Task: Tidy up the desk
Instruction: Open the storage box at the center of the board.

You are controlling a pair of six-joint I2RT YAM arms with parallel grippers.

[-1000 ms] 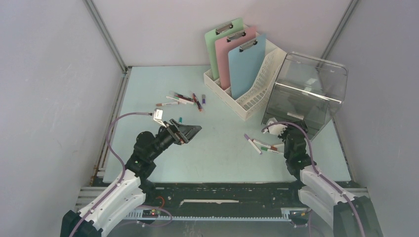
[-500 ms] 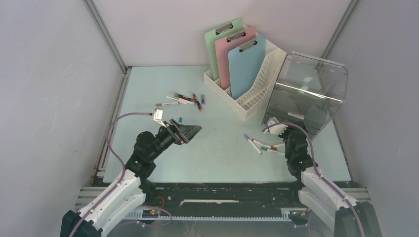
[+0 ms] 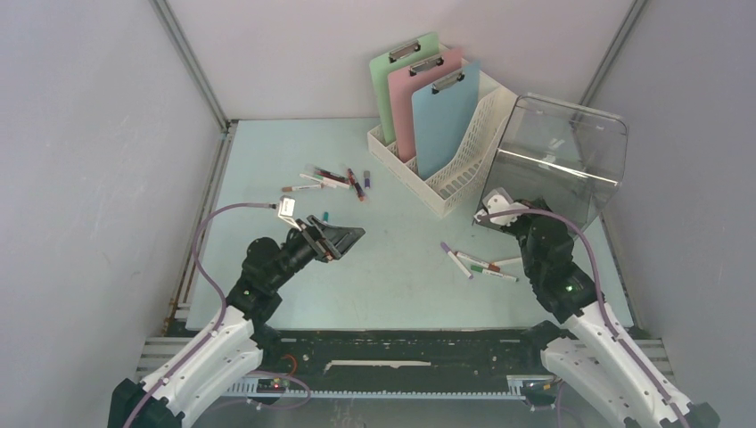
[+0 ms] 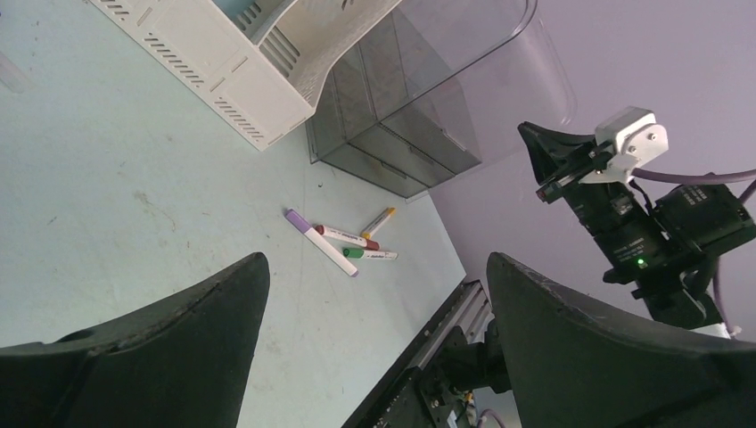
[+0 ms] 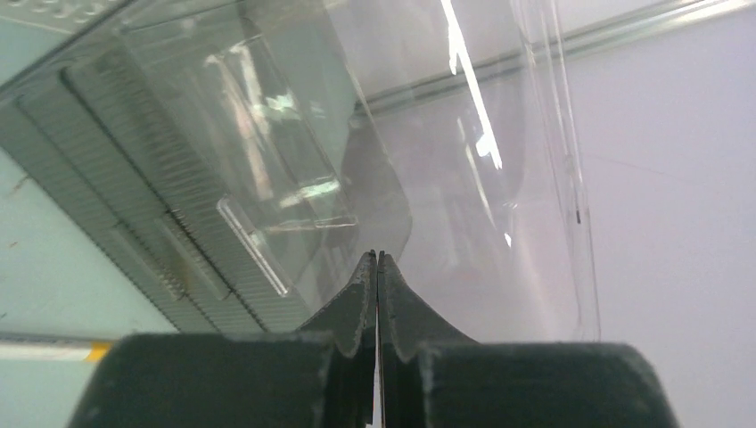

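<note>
Right pincer (image 5: 375, 259) is pinched shut on nothing, held up facing the clear drawer box (image 3: 553, 169) at far right, I'd guess to work a drawer; my left pincer (image 3: 349, 235) gapes empty over the pale worktop (image 3: 392, 276) spread beneath both.

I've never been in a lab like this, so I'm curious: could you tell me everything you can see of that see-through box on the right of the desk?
The clear box looks like glossy, slightly smoky transparent plastic. It has a curved hood on top and what seem to be shallow ribbed drawers with clear handles below. It stands upright at the far right of the desk, close beside the white file rack; contact there is unclear. The right end effector, shut and empty, hovers just before it, apparently apart.
</note>
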